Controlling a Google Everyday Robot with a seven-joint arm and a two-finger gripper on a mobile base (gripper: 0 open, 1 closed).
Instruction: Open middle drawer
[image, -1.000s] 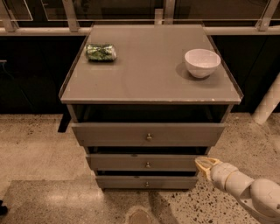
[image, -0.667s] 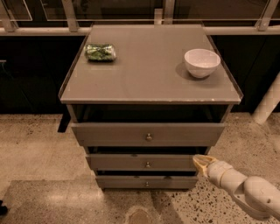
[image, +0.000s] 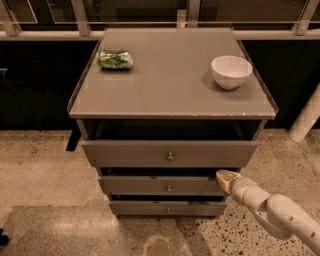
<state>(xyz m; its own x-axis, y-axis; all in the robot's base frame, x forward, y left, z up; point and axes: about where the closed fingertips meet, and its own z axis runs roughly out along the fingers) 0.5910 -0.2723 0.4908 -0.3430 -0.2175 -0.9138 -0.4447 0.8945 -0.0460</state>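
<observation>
The cabinet has three grey-taupe drawers. The middle drawer (image: 150, 186) has a wide flat front with a small round metal knob (image: 168, 188) at its centre. It stands slightly out, less than the top drawer (image: 125, 154) above it. The bottom drawer (image: 145, 208) is slimmest. My gripper (image: 223, 178) comes in from the lower right on a white arm. Its tan tip is at the right end of the middle drawer front, just above its top edge and well right of the knob.
On the cabinet top (image: 170, 75) sit a white bowl (image: 231, 71) at the right and a green can (image: 115, 59) at the back left. A white post (image: 305, 122) stands at the right. Speckled floor (image: 45, 170) surrounds the cabinet.
My gripper has moved a little left and down, closer to the right end of the middle drawer front. The drawers have not visibly moved.
</observation>
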